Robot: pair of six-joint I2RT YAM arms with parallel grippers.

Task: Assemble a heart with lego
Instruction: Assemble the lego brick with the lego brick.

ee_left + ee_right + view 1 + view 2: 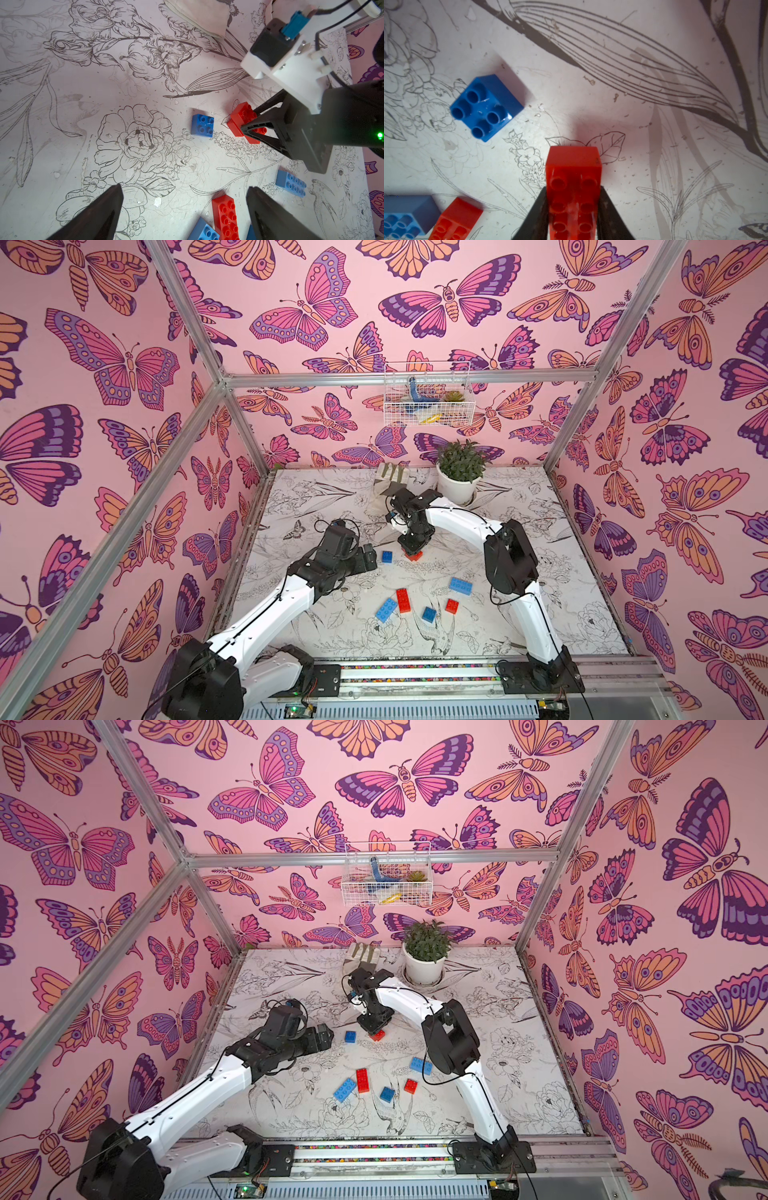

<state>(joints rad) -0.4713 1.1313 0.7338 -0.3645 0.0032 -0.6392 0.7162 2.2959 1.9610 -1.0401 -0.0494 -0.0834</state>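
Left gripper point(369, 558) hovers low over the table point(316, 506), jaws spread wide, nothing between them. Just off its tips at 3 o'clock sits a blue square brick point(387, 556), studs up, flat on the table.

Keep going toward 3 o'clock and you hit the right gripper point(412, 551), pointing straight down and clamped on a red brick point(414, 556). The right wrist view shows the fingers point(538, 209) pressed on its two long sides, studs facing the camera. In the left wrist view there looks to be a lower red piece point(252, 135) under it, stepped out a bit. The fingers cover the join though, so I can't say if the two are actually stuck together. Blue square and red brick are near each other but apart.

The rest of the lego lies loose around 6 o'clock from the held one, closer to the arm bases. There's a long blue brick point(386, 610), a long red brick point(403, 600) just beside it, another blue square point(429, 614), a red square brick point(452, 605), then a second long blue brick point(460, 585) at roughly 1 o'clock from that.
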